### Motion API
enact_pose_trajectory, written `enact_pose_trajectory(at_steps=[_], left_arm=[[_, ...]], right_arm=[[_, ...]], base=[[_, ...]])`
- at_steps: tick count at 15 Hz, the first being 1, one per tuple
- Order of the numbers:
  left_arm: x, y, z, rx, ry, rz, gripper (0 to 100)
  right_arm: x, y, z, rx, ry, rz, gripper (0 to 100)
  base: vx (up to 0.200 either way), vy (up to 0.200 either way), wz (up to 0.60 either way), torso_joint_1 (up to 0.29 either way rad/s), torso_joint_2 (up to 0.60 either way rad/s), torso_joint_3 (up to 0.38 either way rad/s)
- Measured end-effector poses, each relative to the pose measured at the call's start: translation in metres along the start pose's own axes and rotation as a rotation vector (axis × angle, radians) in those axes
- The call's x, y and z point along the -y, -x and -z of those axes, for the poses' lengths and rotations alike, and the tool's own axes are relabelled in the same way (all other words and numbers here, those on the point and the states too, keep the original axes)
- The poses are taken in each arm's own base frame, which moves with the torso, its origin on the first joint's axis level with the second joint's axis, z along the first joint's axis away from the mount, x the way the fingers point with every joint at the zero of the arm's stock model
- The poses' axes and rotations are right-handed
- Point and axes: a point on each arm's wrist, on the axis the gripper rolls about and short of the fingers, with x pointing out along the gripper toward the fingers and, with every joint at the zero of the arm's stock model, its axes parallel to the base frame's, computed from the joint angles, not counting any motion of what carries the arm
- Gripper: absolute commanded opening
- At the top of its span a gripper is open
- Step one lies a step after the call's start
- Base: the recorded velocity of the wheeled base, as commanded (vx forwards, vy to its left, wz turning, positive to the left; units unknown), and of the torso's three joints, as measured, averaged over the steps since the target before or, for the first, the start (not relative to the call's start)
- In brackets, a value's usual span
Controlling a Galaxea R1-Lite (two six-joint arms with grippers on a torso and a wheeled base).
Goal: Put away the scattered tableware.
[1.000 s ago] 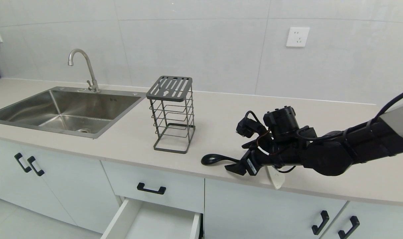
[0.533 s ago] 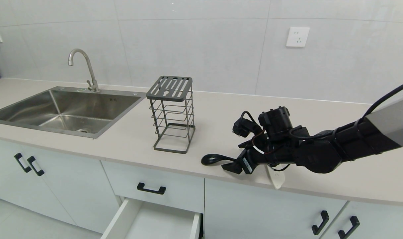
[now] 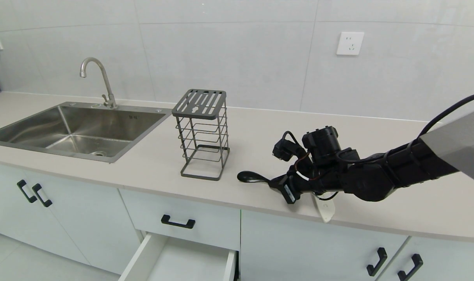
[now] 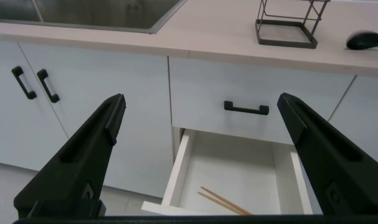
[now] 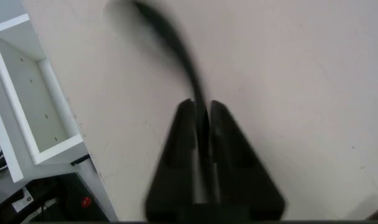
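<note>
A black spoon (image 3: pixel 251 177) hangs just above the counter's front edge, bowl toward the wire rack. My right gripper (image 3: pixel 280 185) is shut on the black spoon's handle (image 5: pixel 192 81), which runs between its fingers (image 5: pixel 220 124). A white spoon (image 3: pixel 324 208) lies on the counter edge under that arm. My left gripper (image 4: pixel 201 134) is open, low in front of the cabinets. It faces the open drawer (image 4: pixel 238 180), which holds chopsticks (image 4: pixel 223 200).
A grey wire rack (image 3: pixel 202 132) stands mid-counter. The steel sink (image 3: pixel 71 128) with its tap (image 3: pixel 98 80) lies to the left. The open drawer (image 3: pixel 178 259) juts out below the counter. The counter right of the arm is bare.
My right gripper has closed on the black spoon's handle and lifted it slightly; the bowl now sits higher than before. The arm shifted a little left.
</note>
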Motion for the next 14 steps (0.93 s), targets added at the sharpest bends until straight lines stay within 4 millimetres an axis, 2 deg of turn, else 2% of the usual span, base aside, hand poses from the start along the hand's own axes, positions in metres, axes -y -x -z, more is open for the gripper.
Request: enact_pose_trajectory(at_steps=[5,7,11,14], left_arm=[[0.0,0.0,0.0,0.0,0.0,0.0,100],[0.0,0.0,0.0,0.0,0.0,0.0,100],[0.0,0.0,0.0,0.0,0.0,0.0,100],[0.0,0.0,0.0,0.0,0.0,0.0,100]], right_arm=[[0.002,-0.002,-0.008,0.025,0.01,0.006,0],[-0.007,-0.001,-0.017,0.049,0.031,-0.007,0],[-0.055,0.003,-0.04,0.1,0.09,-0.096,0],[-0.117,-0.005,-0.061,0.138,0.097,-0.205,0]], base=[[0.0,0.0,0.0,0.0,0.0,0.0],[0.0,0.0,0.0,0.0,0.0,0.0],[0.0,0.0,0.0,0.0,0.0,0.0],[0.0,0.0,0.0,0.0,0.0,0.0]])
